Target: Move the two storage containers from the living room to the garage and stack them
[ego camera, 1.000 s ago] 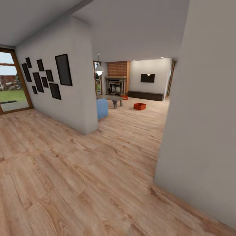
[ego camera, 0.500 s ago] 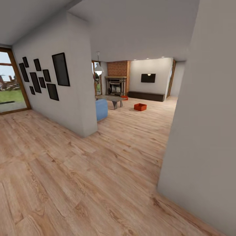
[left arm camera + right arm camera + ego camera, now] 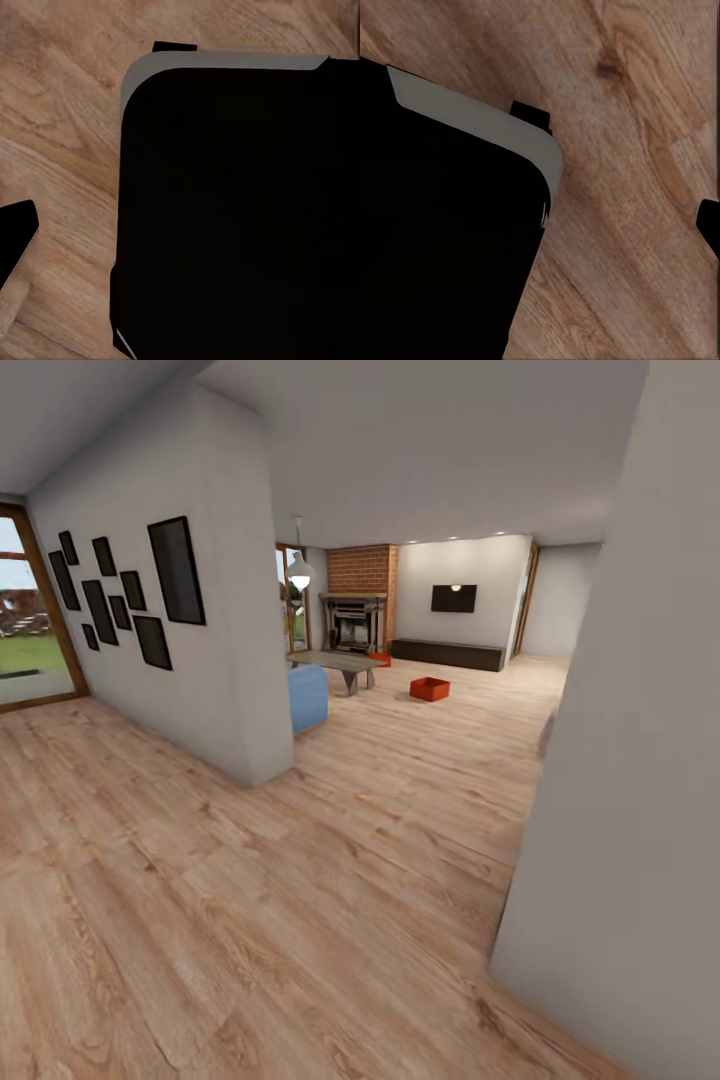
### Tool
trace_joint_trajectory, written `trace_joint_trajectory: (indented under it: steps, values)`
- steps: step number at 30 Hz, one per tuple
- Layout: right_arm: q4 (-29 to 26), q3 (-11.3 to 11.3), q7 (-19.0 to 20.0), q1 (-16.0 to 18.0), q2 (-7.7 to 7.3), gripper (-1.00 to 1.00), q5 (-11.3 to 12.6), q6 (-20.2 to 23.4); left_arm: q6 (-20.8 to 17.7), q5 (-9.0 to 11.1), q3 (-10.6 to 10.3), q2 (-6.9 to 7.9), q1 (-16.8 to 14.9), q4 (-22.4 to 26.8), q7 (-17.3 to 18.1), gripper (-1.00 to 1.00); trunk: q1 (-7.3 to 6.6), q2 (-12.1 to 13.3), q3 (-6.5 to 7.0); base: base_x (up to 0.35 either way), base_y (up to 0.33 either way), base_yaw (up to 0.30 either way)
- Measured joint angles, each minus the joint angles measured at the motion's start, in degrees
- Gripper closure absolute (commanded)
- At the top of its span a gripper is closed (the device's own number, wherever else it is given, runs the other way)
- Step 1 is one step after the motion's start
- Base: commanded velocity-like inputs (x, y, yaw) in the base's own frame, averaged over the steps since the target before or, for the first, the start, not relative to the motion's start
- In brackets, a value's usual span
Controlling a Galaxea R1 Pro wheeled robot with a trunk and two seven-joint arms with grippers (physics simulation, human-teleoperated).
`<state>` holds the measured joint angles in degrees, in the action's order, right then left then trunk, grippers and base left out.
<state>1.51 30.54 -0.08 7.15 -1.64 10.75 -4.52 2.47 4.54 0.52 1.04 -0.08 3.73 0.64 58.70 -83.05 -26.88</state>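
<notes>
Camera has shifted since a second ago: right wall now cuts in less, so more of the far room shows past its edge; left wall and its black frames have slid leftward; I judge this as the base rolling forward, not the things moving.

Living room lies ahead through the opening, well apart from the robot; plank floor runs unbroken from here to there, a clear lane between the two walls; brick fireplace at the back, TV on the white wall, dark bench under it, blue sofa end poking past the left wall, low table beside it.

One bin sits on the planks in the open, right of the table, upright, nothing touching it; likely the easier first pickup; second bin small and partly hidden behind the table's far end, near the fireplace.

Wrist views look down at planks, each with a big black body with a grey rim; arms presumably tucked low for travel so nothing snags at the wall corners; left finger a dark sliver at the picture's edge, right finger likewise; whether either gripper is spread or closed, cannot tell; nothing seen held.

Stage: approach; no bin fetched yet, garage work all ahead.
</notes>
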Motion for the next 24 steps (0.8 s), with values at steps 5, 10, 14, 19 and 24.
trace_joint_trajectory:
  steps: [5, 10, 14, 19, 24]
  values:
    - [0.0, 0.0, 0.0, 0.0, -0.05, -1.0, -0.05, -0.05, -0.03, 0.0, 0.0, 0.02, 0.0, -0.04, 0.0, -1.0, 0.0, 0.0, 0.0, 0.322, 0.0, 0.108]
    - [0.0, 0.0, 0.0, 0.0, -0.05, -1.0, -0.09, -0.07, -0.03, 0.0, 0.0, 0.02, 0.0, -0.04, 0.0, -1.0, 0.0, 0.0, 0.0, 0.322, 0.0, 0.254]
    - [0.0, 0.0, 0.0, 0.0, -0.06, -1.0, -0.14, -0.07, -0.03, 0.0, 0.0, 0.0, 0.0, -0.04, 0.0, -1.0, 0.0, 0.0, 0.0, 0.322, 0.0, 0.268]
    - [0.0, 0.0, 0.0, 0.0, -0.06, -1.0, -0.11, -0.07, -0.03, 0.0, 0.0, 0.01, 0.0, -0.04, 0.0, -1.0, 0.0, 0.0, 0.0, 0.322, 0.0, 0.269]
    - [0.0, 0.0, 0.0, 0.0, -0.09, -1.0, 0.0, -0.03, -0.24, 0.0, -0.06, -0.05, 0.0, -0.03, 0.0, -1.0, 0.0, 0.0, 0.0, 0.322, 0.0, 0.075]
